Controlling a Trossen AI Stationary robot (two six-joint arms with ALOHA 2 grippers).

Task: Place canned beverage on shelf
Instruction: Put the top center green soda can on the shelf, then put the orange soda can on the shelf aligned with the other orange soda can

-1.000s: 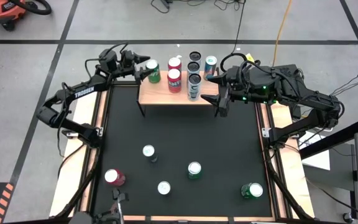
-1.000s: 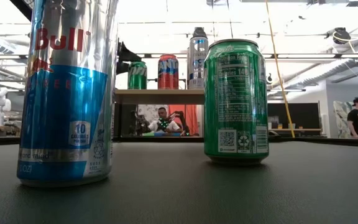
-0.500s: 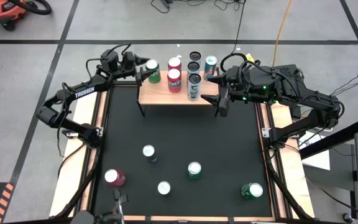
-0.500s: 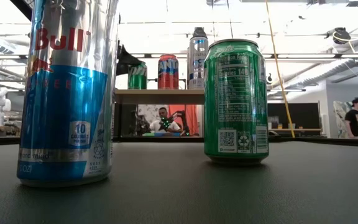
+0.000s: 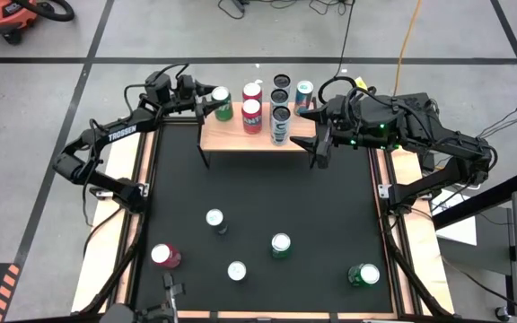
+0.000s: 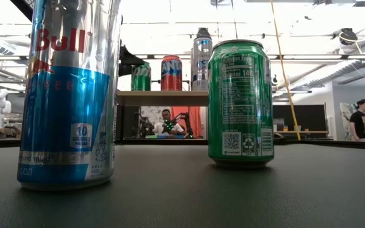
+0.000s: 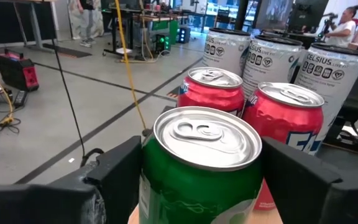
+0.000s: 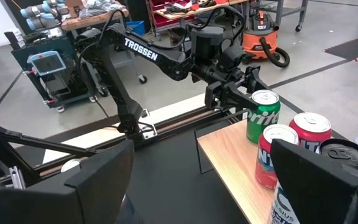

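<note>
- Straddling the green can at the shelf left end, left gripper fingers sit close on both sides; contact unclear.
- Can stands upright on shelf beside red cans.
- Right gripper, spread empty, waits off shelf's right end.

Black worktop below, and at its far edge the light-wood shelf stands on thin black legs. On the shelf: a green can at the left end, two red cans beside it, then three tall dark-topped cans in a row. Down on the worktop five cans stand scattered, a red one near the left front.
</note>
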